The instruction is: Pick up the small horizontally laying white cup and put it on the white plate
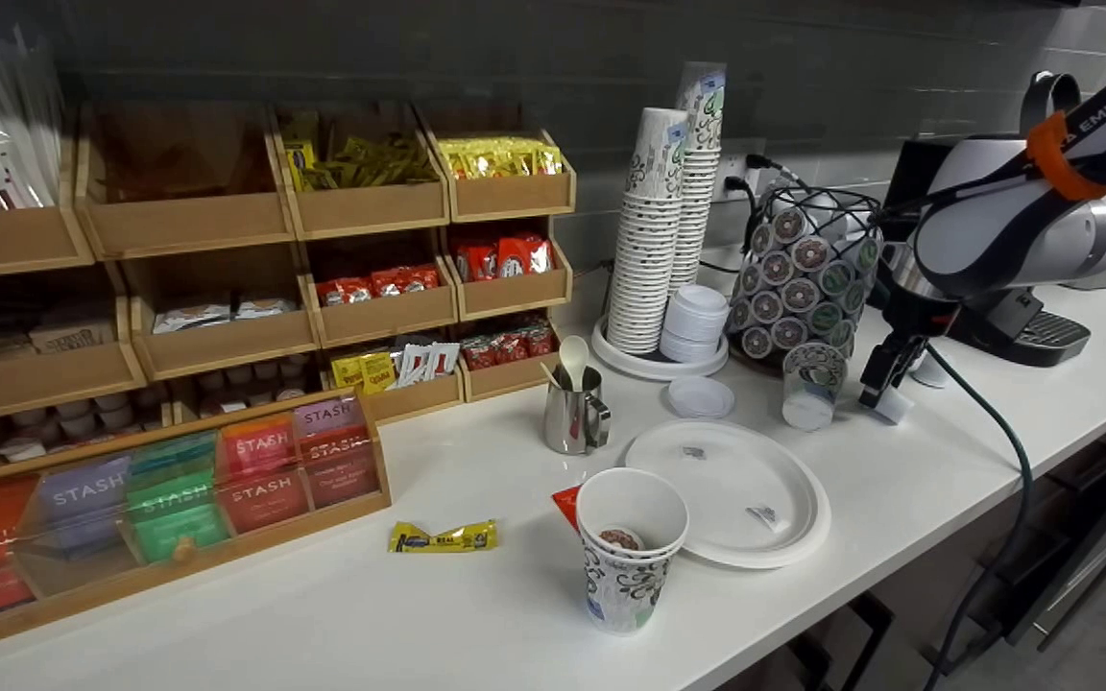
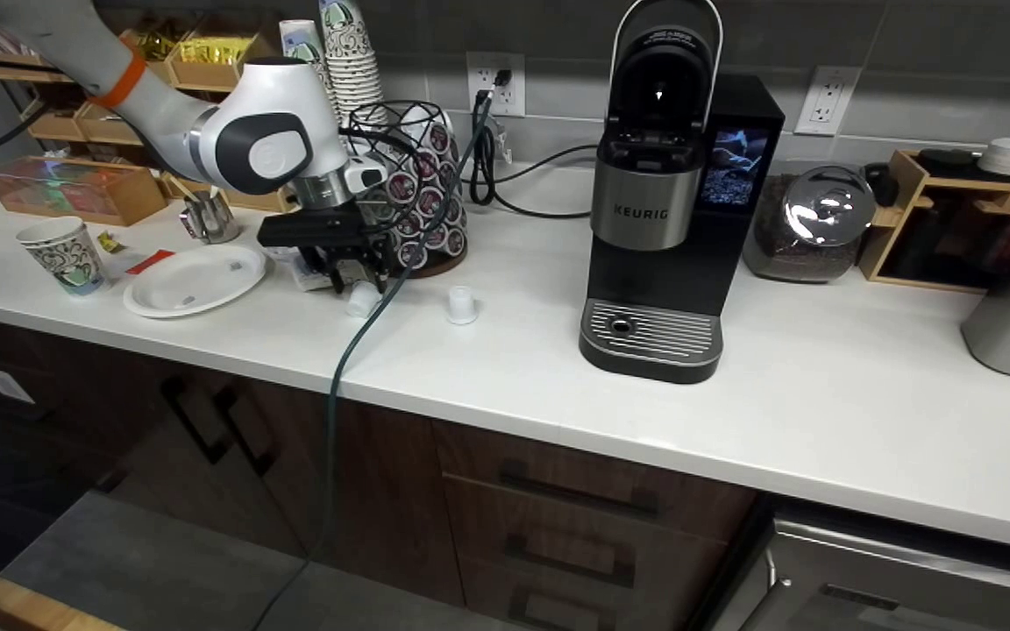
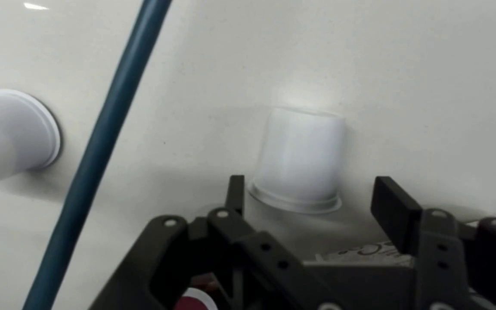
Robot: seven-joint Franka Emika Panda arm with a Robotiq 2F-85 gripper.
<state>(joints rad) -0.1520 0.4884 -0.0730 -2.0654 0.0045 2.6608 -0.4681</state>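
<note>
A white worktop (image 2: 522,377) runs along a grey tiled wall (image 2: 558,70), above dark wood cabinets (image 2: 373,491). On it stands 1 wooden rack (image 1: 193,226), w/ yellow sachets (image 1: 500,158) and red sachets (image 1: 521,257) inside. Above the worktop hangs 1 robot arm (image 2: 159,114). Next in size: 1 Keurig machine (image 2: 680,210), 1 tea box (image 1: 179,566) w/ coloured STASH packets (image 1: 174,523), and 1 wire basket (image 2: 445,265) full of coffee pods (image 1: 790,226), qty hard to count. A round tray (image 1: 659,369) carries 2 stacks of paper cups (image 1: 644,274) and 1 pile of white discs (image 1: 692,331).

The tool (image 3: 310,193) is spread wide and holds nothing; in the wrist view its 2 fingers (image 3: 236,193) stand on either side of the small white cup (image 3: 302,157), w/ a gap on both. 1 white plate (image 1: 721,485) lies flat, w/ 2 small printed bits (image 1: 694,451) on it, unreadable. Near it: a paper cup (image 1: 625,590) (1 or 2 nested, can't tell) w/ 1 pod (image 1: 620,539) inside, and 1 steel jug (image 1: 567,422) w/ approx. 2 pale utensils (image 1: 573,360).

Of such small cups there are 2 pcs: this one lies on its side on the worktop, apart from the plate, and the upturned cup (image 2: 461,305) stands near. Smallest: 1 yellow packet (image 1: 443,537) and 1 red packet (image 1: 567,504).
</note>
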